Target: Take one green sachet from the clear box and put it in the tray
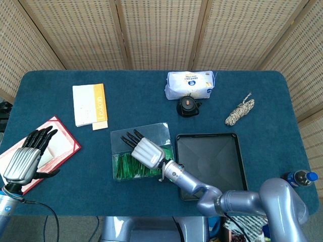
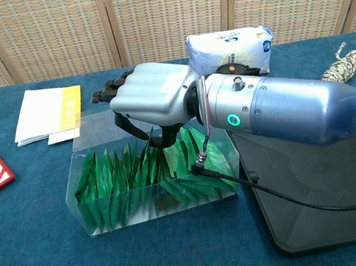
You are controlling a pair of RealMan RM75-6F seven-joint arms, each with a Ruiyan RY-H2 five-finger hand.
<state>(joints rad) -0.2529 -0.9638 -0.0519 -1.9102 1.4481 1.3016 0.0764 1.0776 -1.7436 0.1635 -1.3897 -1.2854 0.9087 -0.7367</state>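
Note:
The clear box (image 2: 110, 215) stands left of the black tray (image 1: 209, 156) and holds a row of upright green sachets (image 2: 112, 181). My right hand (image 2: 153, 97) hovers over the box's right half, its thumb and a finger reaching down and pinching the top of one green sachet (image 2: 150, 157); the other fingers point away over the box. From the head view, that hand (image 1: 146, 151) covers the box's middle. My left hand (image 1: 22, 159) rests with fingers spread, holding nothing, at the table's lower left over a red folder (image 1: 63, 137).
A white tissue pack (image 1: 190, 84) and a small black round object (image 1: 187, 106) lie behind the tray. A coiled rope (image 1: 239, 111) sits at the back right, a white-and-orange booklet (image 1: 90, 104) at the back left. A blue-capped bottle (image 1: 301, 178) stands at the table's right edge.

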